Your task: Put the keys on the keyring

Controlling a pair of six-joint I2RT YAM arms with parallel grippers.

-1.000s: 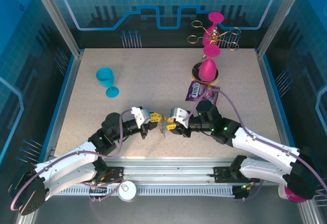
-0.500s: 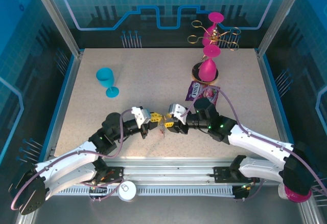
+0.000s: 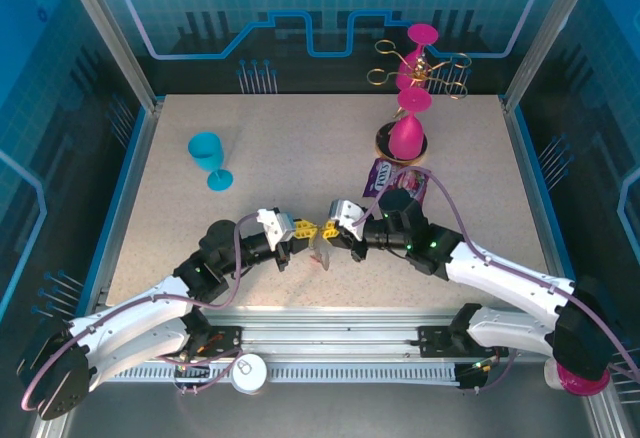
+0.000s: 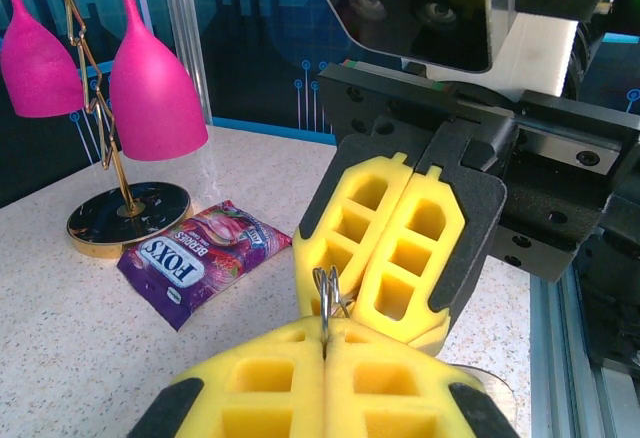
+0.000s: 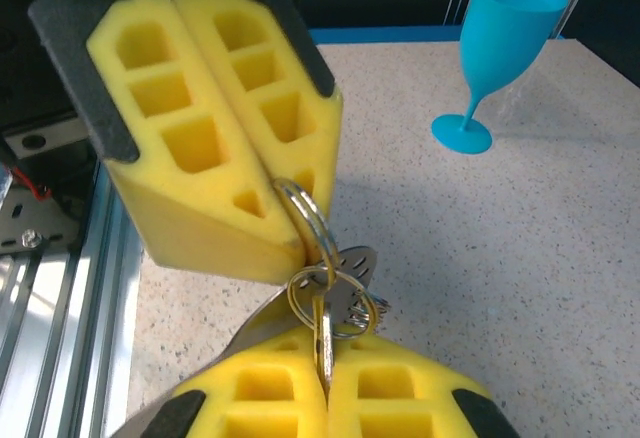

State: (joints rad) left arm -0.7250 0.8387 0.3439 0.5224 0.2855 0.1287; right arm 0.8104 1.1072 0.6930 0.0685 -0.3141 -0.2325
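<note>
At the table's [image 3: 300, 148] near middle, I see left gripper [image 4: 325, 348] clenching a silver ring [image 4: 327, 286], right gripper [image 5: 325, 363] clamping the keys [image 5: 356, 262].

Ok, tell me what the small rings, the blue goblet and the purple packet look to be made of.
Small rings: bare metal wire, silvery, with bright glints along the loops. Blue goblet: probably plastic, opaque, with an even matte turquoise and no glass-like transparency. Purple packet: thin plastic film or foil, glossy and crinkled, with printed lettering.
</note>
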